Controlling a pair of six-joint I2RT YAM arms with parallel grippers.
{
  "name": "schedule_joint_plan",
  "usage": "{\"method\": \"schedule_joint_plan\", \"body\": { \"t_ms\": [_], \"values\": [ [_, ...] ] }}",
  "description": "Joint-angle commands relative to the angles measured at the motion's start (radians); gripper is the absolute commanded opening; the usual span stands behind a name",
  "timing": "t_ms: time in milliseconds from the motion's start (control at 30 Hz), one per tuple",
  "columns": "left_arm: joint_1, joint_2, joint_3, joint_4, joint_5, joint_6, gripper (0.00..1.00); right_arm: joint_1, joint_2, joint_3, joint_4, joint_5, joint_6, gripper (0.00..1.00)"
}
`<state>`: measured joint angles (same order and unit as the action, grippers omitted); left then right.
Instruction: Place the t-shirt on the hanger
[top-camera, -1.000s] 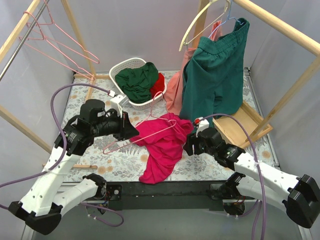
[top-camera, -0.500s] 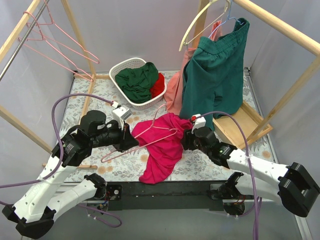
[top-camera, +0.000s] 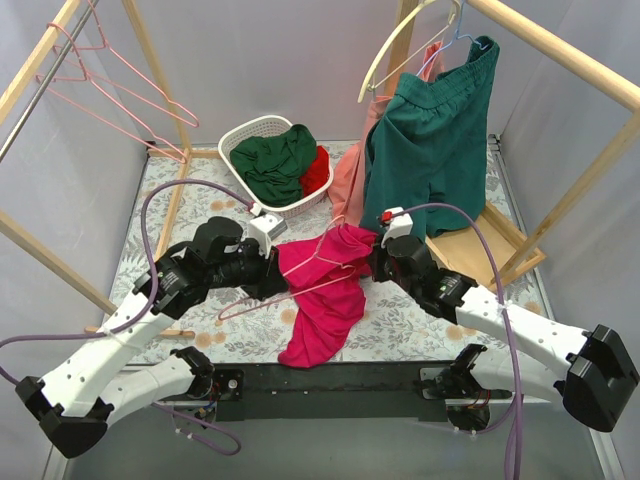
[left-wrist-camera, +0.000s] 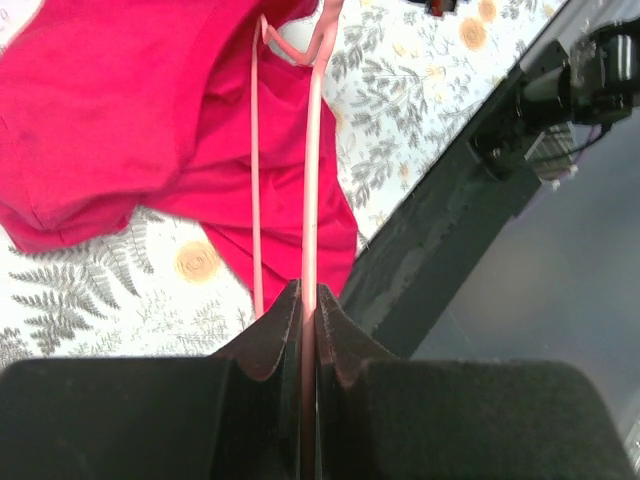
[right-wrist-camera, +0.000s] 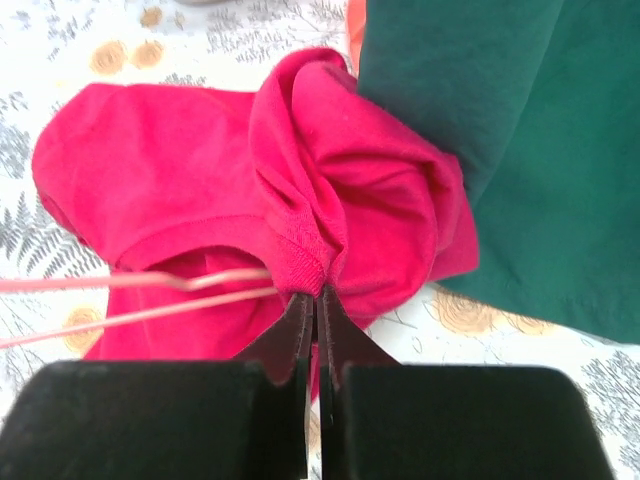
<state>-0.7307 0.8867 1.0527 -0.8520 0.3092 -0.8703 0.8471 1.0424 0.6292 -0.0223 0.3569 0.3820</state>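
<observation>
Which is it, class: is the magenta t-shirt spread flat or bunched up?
Bunched up. The t-shirt lies crumpled in deep folds, one edge pinched in the right gripper.

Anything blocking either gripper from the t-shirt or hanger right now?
Nothing visible: left gripper is shut on the hanger, right gripper on a fold of the t-shirt; hanger lies against the shirt.

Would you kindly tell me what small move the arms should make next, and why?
Probably the left gripper should ease the hanger a little deeper into the t-shirt while the right gripper holds the edge open. The left is shut on the wire, the right pinches a fold of cloth, and the hanger's end lies only just at that opening.
</observation>
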Motion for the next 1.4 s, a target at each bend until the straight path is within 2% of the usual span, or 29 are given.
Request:
{"method": "schedule_joint_plan", "body": {
  "t_ms": [0,167,267,467,633,700,767,833,933,1067,1167,1200,1300,1367],
  "values": [
    [-0.007,-0.018,-0.010,0.132,-0.047,0.010,0.00,0.010,-0.010,0.095,-0.126,-0.016,-0.037,0.01],
    [-0.007,-0.042,-0.009,0.195,0.019,0.047,0.00,0.010,-0.007,0.177,-0.232,-0.033,-0.078,0.01],
    [-0.007,-0.072,-0.046,0.264,0.106,0.077,0.00,0.010,0.001,0.274,-0.297,-0.050,-0.097,0.01],
    [-0.007,-0.169,-0.154,0.428,0.194,0.129,0.00,0.013,0.036,0.530,-0.438,-0.122,-0.147,0.01],
    [-0.007,-0.164,-0.168,0.476,0.271,0.168,0.00,0.013,0.048,0.772,-0.554,-0.139,-0.175,0.01],
    [-0.007,-0.175,-0.183,0.523,0.280,0.166,0.00,0.013,0.065,0.851,-0.587,-0.193,-0.173,0.01],
    [-0.007,-0.195,-0.230,0.645,0.333,0.157,0.00,0.024,0.080,0.950,-0.619,-0.248,-0.155,0.01],
    [-0.007,-0.218,-0.261,0.781,0.311,0.137,0.00,0.041,0.087,1.007,-0.634,-0.259,-0.144,0.01],
    [-0.007,-0.219,-0.287,0.885,0.245,0.116,0.00,0.078,0.107,1.102,-0.668,-0.248,-0.120,0.01],
    [-0.007,-0.212,-0.332,1.024,0.283,0.047,0.00,0.133,0.175,1.207,-0.709,-0.217,-0.129,0.01],
    [-0.007,-0.206,-0.384,1.103,0.320,0.005,0.00,0.133,0.180,1.167,-0.729,-0.142,-0.156,0.01],
    [-0.007,-0.204,-0.417,1.122,0.321,-0.013,0.00,0.132,0.170,1.077,-0.705,-0.116,-0.160,0.01],
    [-0.007,-0.200,-0.503,1.206,0.309,-0.062,0.00,0.100,0.113,0.953,-0.665,-0.044,-0.154,0.01],
    [-0.007,-0.198,-0.557,1.294,0.298,-0.099,0.00,0.025,0.067,0.847,-0.625,-0.080,-0.140,0.01]
  ]
}}
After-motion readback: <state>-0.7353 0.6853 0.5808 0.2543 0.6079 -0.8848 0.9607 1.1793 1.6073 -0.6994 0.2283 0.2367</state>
